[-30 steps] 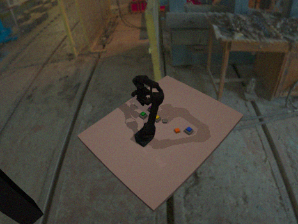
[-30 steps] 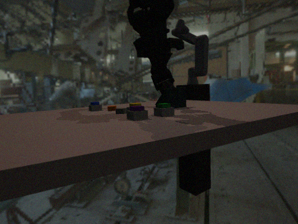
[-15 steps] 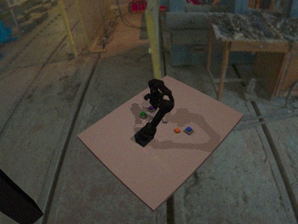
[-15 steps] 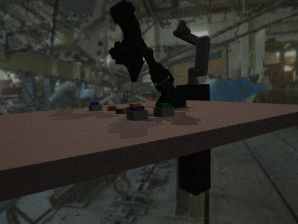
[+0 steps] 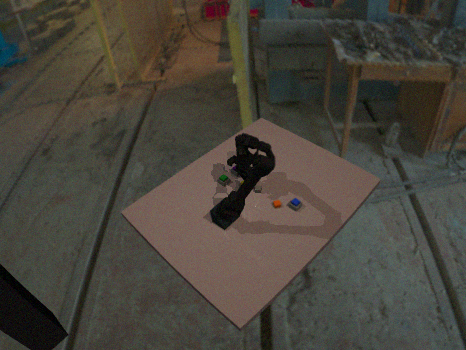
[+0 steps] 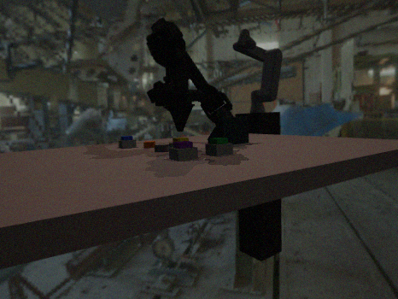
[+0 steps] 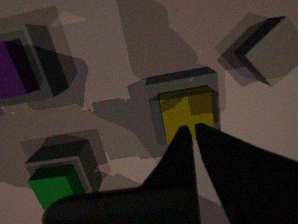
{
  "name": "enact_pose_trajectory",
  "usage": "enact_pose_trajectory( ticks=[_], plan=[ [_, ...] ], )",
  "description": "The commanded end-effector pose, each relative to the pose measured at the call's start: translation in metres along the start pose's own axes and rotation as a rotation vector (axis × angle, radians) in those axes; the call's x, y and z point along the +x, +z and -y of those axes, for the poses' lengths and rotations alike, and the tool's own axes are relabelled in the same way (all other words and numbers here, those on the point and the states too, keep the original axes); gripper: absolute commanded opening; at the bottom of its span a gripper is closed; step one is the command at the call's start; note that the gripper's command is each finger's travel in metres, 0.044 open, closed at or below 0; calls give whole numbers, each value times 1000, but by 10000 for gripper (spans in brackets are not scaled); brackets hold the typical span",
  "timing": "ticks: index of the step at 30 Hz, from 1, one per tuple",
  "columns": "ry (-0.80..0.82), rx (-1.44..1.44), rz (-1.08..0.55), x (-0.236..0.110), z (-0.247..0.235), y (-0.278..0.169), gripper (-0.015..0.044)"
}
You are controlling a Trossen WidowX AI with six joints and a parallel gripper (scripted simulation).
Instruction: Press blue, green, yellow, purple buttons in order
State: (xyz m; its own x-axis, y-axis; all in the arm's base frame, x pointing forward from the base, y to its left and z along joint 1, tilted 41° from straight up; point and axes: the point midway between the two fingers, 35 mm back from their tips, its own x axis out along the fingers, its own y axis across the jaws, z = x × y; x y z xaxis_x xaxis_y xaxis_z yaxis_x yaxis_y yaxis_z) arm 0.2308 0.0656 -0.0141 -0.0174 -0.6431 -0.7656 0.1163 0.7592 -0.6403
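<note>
My gripper [image 7: 191, 132] [image 6: 179, 127] is shut and empty, its tips pointing down a little above the yellow button [image 7: 189, 111] [image 6: 181, 138]. The green button [image 7: 54, 184] [image 6: 219, 141] [image 5: 223, 178] sits to one side of it on its grey base. The purple button [image 7: 12, 67] [image 6: 183, 144] lies beyond, partly hidden by the arm in the top view. The blue button [image 5: 295, 202] [image 6: 126, 138] stands far off near the table's other side. The arm hides the yellow button in the top view.
An orange block [image 5: 277, 203] [image 6: 149, 144] lies beside the blue button. A grey block [image 7: 260, 47] [image 5: 257, 188] [image 6: 161, 148] lies close to the yellow button. The pink table [image 5: 260, 260] ends in sharp edges on all sides.
</note>
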Motion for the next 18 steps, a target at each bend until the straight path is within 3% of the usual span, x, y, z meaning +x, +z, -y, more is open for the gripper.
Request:
enact_pose_trajectory(
  ticks=[1, 18],
  plan=[
    [-4, -5, 1, 7, 0, 0, 20],
    [-5, -5, 1, 26, 1, -1, 20]
  ],
)
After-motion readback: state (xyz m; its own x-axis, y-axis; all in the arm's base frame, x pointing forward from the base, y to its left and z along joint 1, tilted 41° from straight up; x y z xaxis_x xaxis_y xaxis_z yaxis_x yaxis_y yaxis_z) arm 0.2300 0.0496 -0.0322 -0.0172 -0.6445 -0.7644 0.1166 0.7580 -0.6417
